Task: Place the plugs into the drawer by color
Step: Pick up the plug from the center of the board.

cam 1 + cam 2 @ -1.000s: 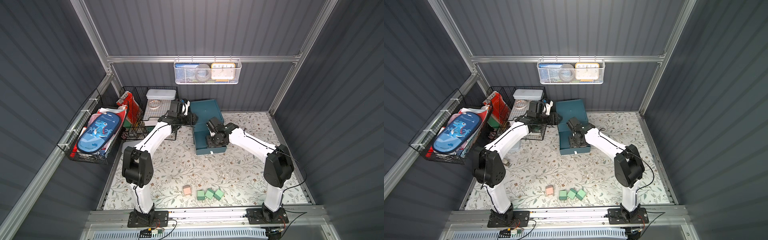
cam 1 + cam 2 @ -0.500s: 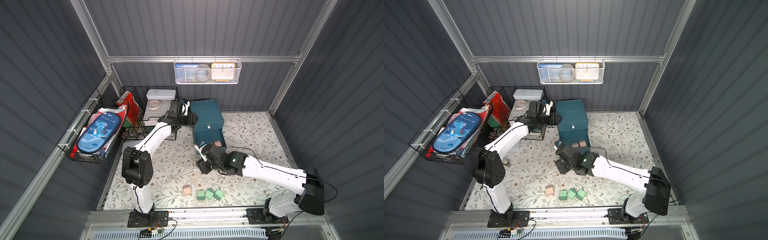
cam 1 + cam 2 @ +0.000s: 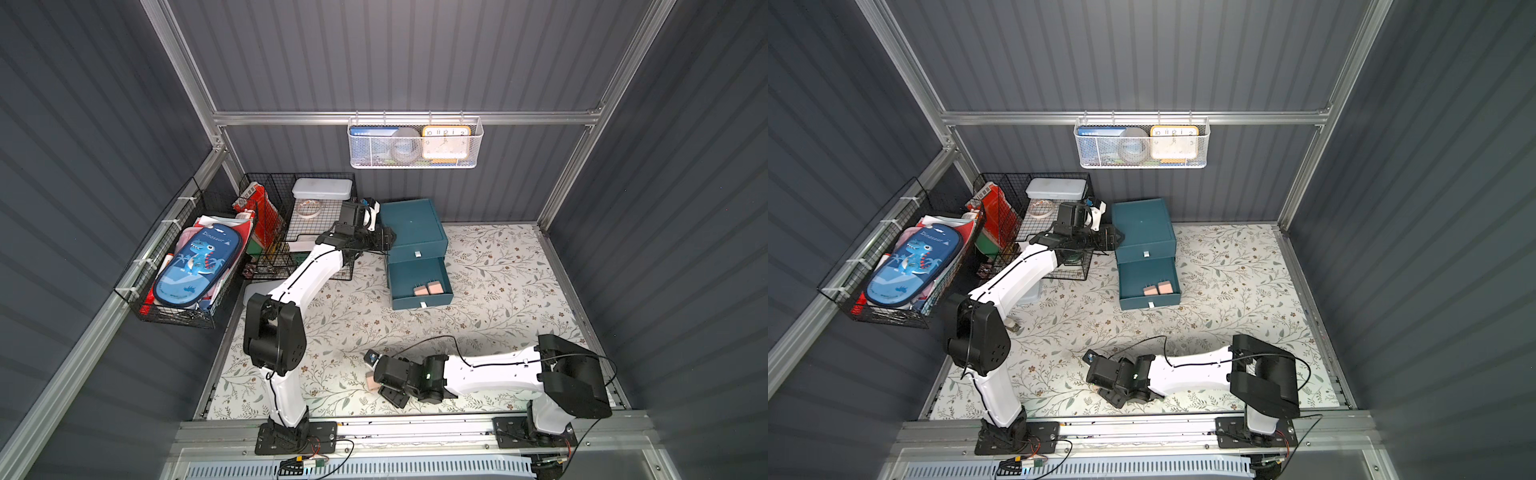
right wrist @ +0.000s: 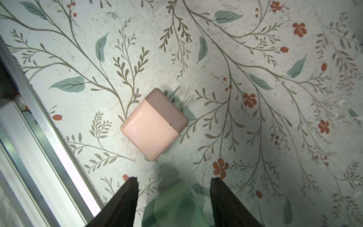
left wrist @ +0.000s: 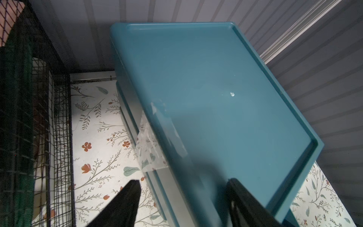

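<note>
Teal plastic marks the back of the floral bench [image 3: 498, 266] in both top views. The cabinet [image 3: 413, 224] [image 3: 1142, 224] stands by the rear wall, with a drawer [image 3: 409, 270] [image 3: 1142, 270] under the top one pulled out. Two pink plugs in the drawer [image 3: 435, 287] [image 3: 1165, 286] sit side by side near its front wall. The left gripper [image 3: 385, 239] [image 3: 1115, 239] is at the cabinet's side nearest the black wire basket [image 3: 291, 232]. The right gripper [image 3: 382, 386] [image 3: 1104, 390] hangs low near the front rail, just beside a loose pink plug [image 3: 370, 380].

From the left wrist, the left gripper [image 5: 183, 181] has its fingers [image 5: 127, 202] apart. One is over the bench beside the cabinet [image 5: 216, 98], the other over the cabinet's top, and nothing is visibly clamped. A strip of clear tape [image 5: 151, 147] is stuck at that edge.

From the right wrist, the right gripper [image 4: 173, 178] is also spread. The loose pink plug [image 4: 155, 123] lies on the bench [image 4: 255, 78] just beyond its fingers [image 4: 125, 202]. A green plug [image 4: 174, 204] shows between them (too blurred to tell whether it touches either one).
</note>
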